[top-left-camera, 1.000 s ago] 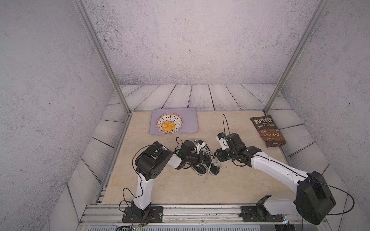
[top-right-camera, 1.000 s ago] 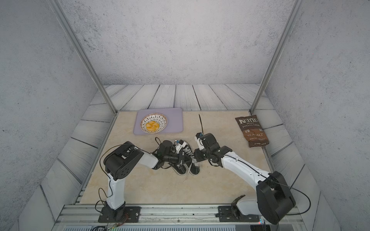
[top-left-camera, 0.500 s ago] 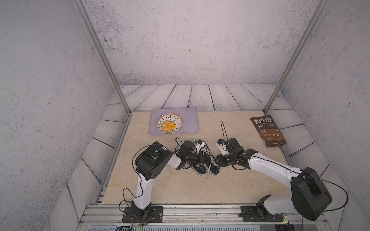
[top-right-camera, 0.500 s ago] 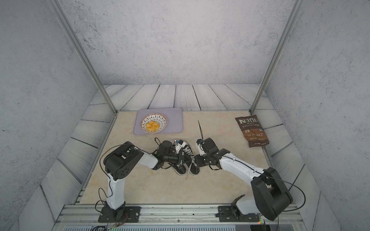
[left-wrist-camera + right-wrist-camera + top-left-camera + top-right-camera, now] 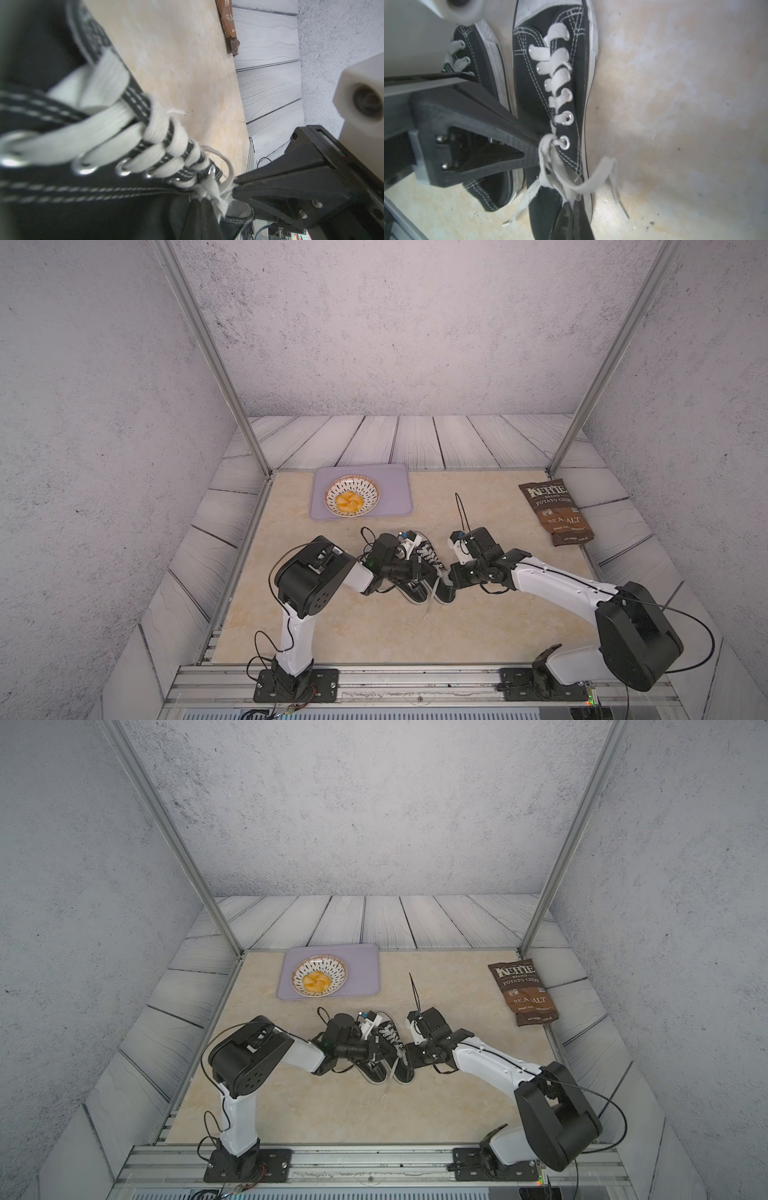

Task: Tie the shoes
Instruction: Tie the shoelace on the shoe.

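Observation:
Two black shoes (image 5: pixel 419 589) (image 5: pixel 384 1069) with white soles lie side by side in the middle of the table in both top views. My left gripper (image 5: pixel 200 202) is shut on a white lace (image 5: pixel 209 193) at the top eyelets of the shoe (image 5: pixel 525 83) nearer the right arm. My right gripper (image 5: pixel 572 205) is shut on a lace strand (image 5: pixel 566 193) of the same shoe, beside its heel opening. The two gripper tips nearly meet over that shoe, left (image 5: pixel 430 571) and right (image 5: pixel 448 578). The other shoe (image 5: pixel 481 52) lies partly hidden behind the left fingers (image 5: pixel 529 149).
A purple tray (image 5: pixel 395 489) with a patterned bowl (image 5: pixel 352 496) of orange pieces sits at the back left. A brown chip bag (image 5: pixel 555 510) lies at the back right. A loose lace end (image 5: pixel 428 610) trails on the table in front of the shoes.
My right gripper has moved down to the shoe and shut on a lace strand. The left arm and the shoes have stayed where they were.

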Motion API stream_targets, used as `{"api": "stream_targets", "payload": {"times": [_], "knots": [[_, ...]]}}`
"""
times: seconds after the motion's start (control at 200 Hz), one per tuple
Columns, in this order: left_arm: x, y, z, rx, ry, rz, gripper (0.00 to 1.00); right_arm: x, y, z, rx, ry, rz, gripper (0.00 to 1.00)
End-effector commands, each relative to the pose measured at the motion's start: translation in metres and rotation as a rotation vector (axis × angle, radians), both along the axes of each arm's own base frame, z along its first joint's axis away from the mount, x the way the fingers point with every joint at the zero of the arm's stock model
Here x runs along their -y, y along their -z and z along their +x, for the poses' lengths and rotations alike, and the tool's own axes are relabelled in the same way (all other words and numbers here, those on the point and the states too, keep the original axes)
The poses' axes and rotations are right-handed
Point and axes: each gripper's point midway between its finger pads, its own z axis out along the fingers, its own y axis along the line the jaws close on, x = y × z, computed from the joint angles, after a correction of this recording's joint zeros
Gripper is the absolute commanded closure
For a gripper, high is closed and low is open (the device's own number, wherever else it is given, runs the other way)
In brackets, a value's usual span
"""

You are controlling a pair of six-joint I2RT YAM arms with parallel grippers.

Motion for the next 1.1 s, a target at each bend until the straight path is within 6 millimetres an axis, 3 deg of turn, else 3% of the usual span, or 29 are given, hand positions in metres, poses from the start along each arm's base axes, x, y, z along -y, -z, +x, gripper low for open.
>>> {"api": "stream_targets", "payload": {"times": [0.0, 0.335, 0.706, 1.096], "knots": [[-0.020, 0.013, 0.009, -0.034, -0.088, 0.053, 1.00, 0.011, -0.017, 0.008, 0.062, 0.025, -0.035, 0.95], [-0.034, 0.010, 0.011, -0.013, -0.151, 0.051, 1.00, 0.014, -0.019, 0.014, 0.076, 0.049, -0.041, 0.97], [-0.054, 0.003, 0.027, 0.037, -0.266, 0.062, 1.00, 0.023, -0.025, 0.029, 0.107, 0.111, -0.042, 1.00], [-0.071, 0.014, 0.038, 0.039, -0.346, 0.114, 1.00, 0.030, -0.028, 0.044, 0.135, 0.166, -0.044, 1.00]]}}
